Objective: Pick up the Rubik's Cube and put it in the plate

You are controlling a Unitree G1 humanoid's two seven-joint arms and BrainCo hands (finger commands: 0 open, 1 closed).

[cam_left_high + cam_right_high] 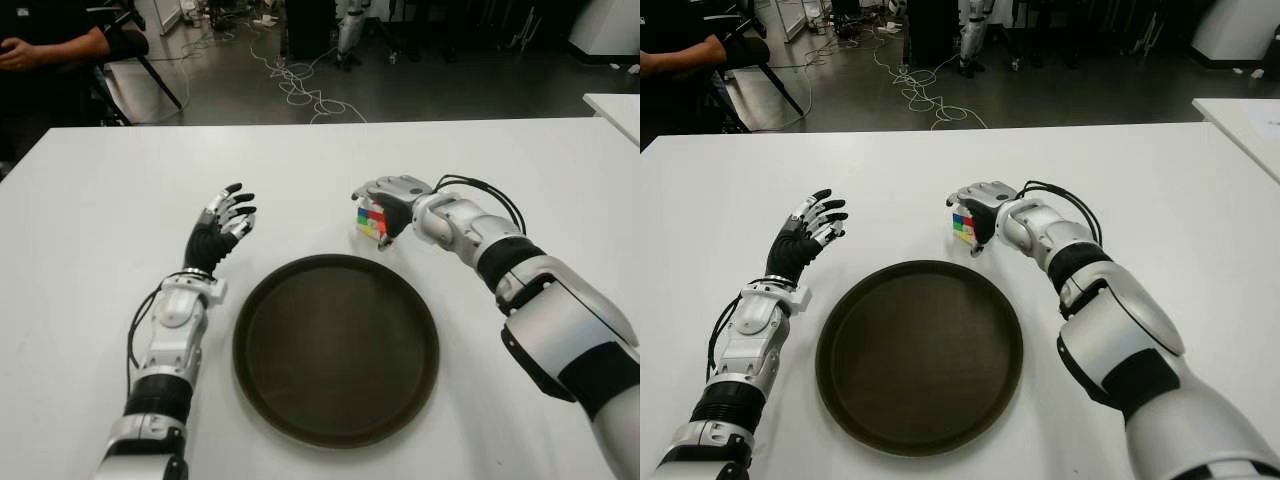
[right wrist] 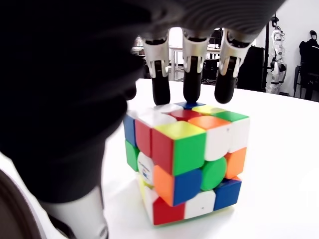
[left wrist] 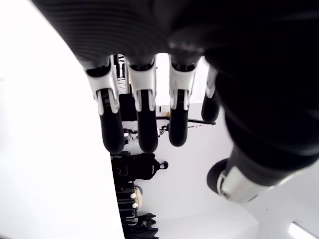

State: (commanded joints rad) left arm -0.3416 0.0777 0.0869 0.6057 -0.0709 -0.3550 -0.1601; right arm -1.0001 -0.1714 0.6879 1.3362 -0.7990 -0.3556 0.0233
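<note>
Right now your cube (image 2: 184,162) sits on the table (image 1: 100,200) just beyond the plate's (image 1: 255,375) far rim, with the right hand (image 1: 392,208) arched over it, fingertips (image 2: 192,92) at its top edge but not clamped around it. Your left hand (image 1: 222,226) shows left of the plate, fingers spread and holding nothing.

White table (image 1: 90,220): the main work surface, filling most of both eye views. Reference landmark for all items below.

Grey floor (image 1: 420,85): lies beyond the table's far edge.

Tangled cables (image 1: 295,80): light-coloured, lying on the floor beyond the middle of the table's far edge.

Seated person (image 1: 45,45): beyond the table's far left corner, dark sleeve, forearm visible.

Second white table (image 1: 615,105): beyond the main table's far right corner, only its corner visible.
</note>
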